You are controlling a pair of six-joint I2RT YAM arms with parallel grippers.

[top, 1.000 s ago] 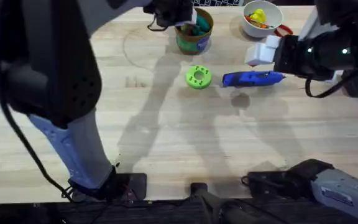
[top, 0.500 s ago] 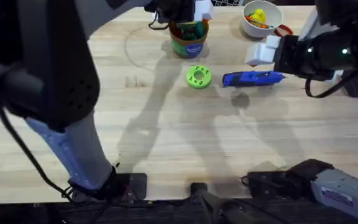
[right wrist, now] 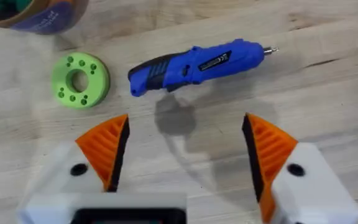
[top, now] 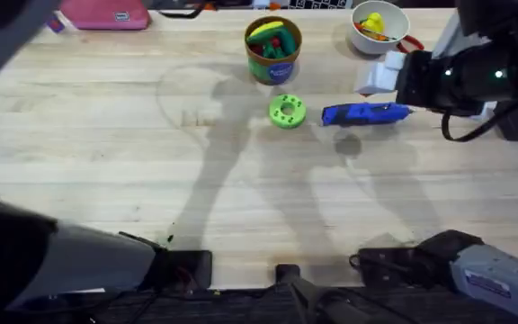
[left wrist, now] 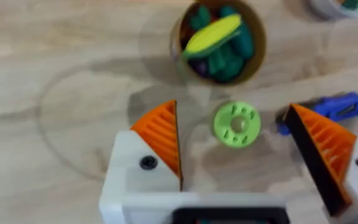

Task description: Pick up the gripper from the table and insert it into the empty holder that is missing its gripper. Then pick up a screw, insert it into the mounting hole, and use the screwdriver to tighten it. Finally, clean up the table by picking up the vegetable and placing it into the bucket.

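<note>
The table [top: 106,153] carries little that is loose, and judging by how things lie, the cleanup step reads as done: the bucket [top: 272,49] stands near the far edge with the yellow-and-green vegetable [left wrist: 213,34] lying across the top of the other toy pieces inside it. The left pincer [left wrist: 247,152] hangs above the table on the near side of the bucket, its orange-padded fingers spread wide and holding nothing, which fits a release over the bucket. The right pincer [right wrist: 185,155] hovers over the screwdriver [right wrist: 194,64], likewise released and empty, both of its white blocks bearing orange wedges. The screwdriver lies on its side on the wood, bit pointing away from the flat green disc with holes [top: 287,111] just beside its handle end. No loose orange finger, bare holder or screw can be made out on the table, so the insertion and tightening steps cannot be confirmed from here; with the driver set down and untouched, they seem more likely finished than pending. A white bowl [top: 378,23] of toy pieces sits beyond the screwdriver. What seems left, at most, is drawing the arms back.
</note>
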